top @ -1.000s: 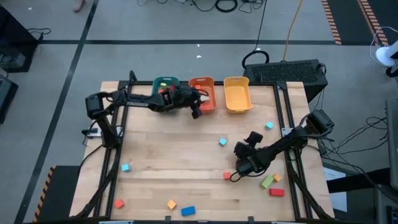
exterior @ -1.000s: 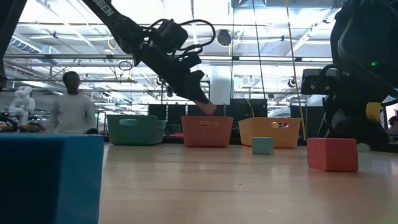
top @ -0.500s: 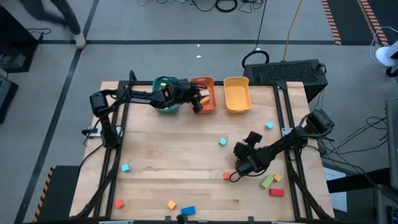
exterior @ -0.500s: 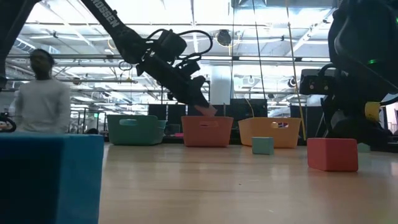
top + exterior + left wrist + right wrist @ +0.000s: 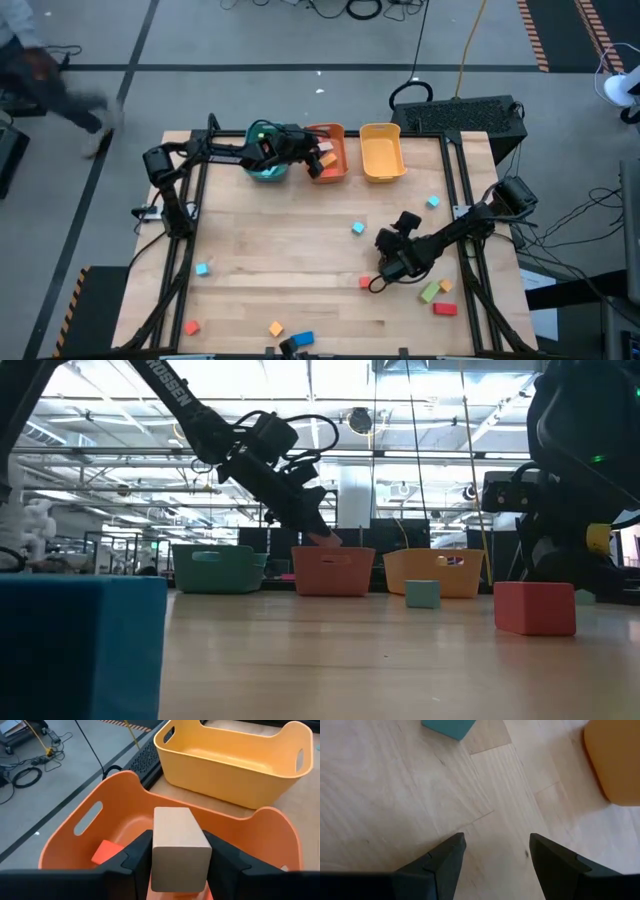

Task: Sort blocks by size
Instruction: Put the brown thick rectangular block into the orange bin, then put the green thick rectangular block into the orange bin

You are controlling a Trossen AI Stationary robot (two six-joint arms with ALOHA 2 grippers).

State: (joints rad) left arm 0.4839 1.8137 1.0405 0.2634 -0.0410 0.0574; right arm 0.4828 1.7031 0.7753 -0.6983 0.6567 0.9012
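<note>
A tan block (image 5: 177,847) is pinched between the two dark fingers of the left gripper (image 5: 175,855), which is held above the orange bin (image 5: 327,150) at the far edge of the table (image 5: 300,260). Inside that bin a red block (image 5: 107,852) is seen lying on the floor. The tan block is judged light, rigid and smooth-faced; it is best taken across two flat opposite faces near its middle, as it is gripped now.

The right gripper (image 5: 495,855) is held spread and empty, low over bare wood on the right side of the table, with a light blue block (image 5: 449,727) just ahead of it. Other blocks are scattered along the near and right parts of the table.

The sides of the tan block are partly covered by the fingers. The contents of the teal bin (image 5: 262,170) are mostly hidden by the left arm. The yellow bin (image 5: 381,152) is seen empty.
</note>
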